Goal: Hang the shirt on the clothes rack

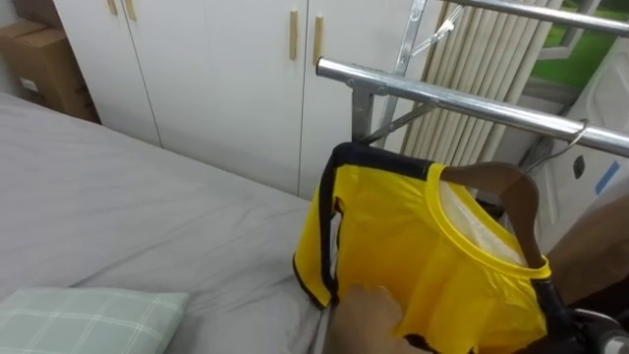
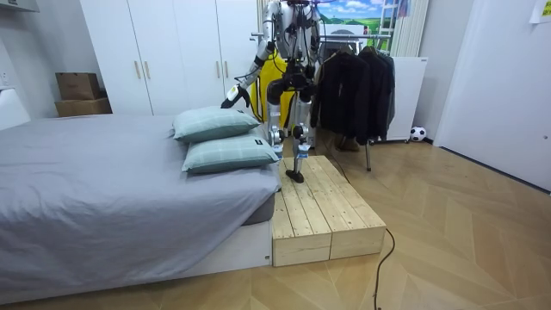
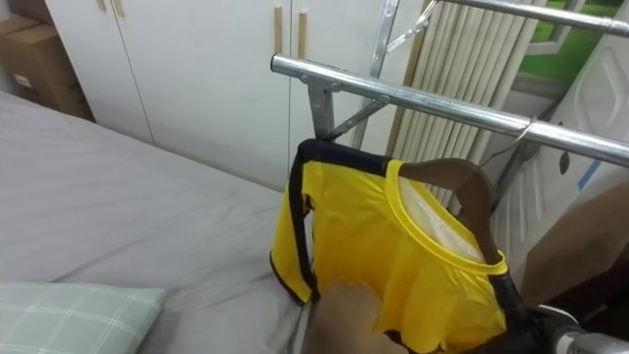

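Note:
A yellow shirt (image 1: 413, 251) with dark trim hangs on a brown wooden hanger (image 1: 506, 187). The hanger's wire hook (image 1: 573, 135) is at the metal rail (image 1: 462, 101) of the clothes rack; whether it rests on the rail I cannot tell. A blurred tan shape, seemingly a wooden surface, shows below the shirt's hem. My right hand (image 1: 590, 329) shows as a dark piece at the lower right, by the hanger's near end. In the room view I stand on a wooden platform (image 2: 323, 211) between bed and rack, with the yellow shirt (image 2: 274, 82) in front of me.
The grey bed (image 1: 128, 216) with a checked pillow (image 1: 84, 320) lies to my left. White wardrobe doors (image 1: 226, 79) stand behind the rail. Dark clothes (image 2: 357, 90) hang further along the rack, and the brown wooden floor shows on my right. Cardboard boxes (image 1: 44, 64) sit far left.

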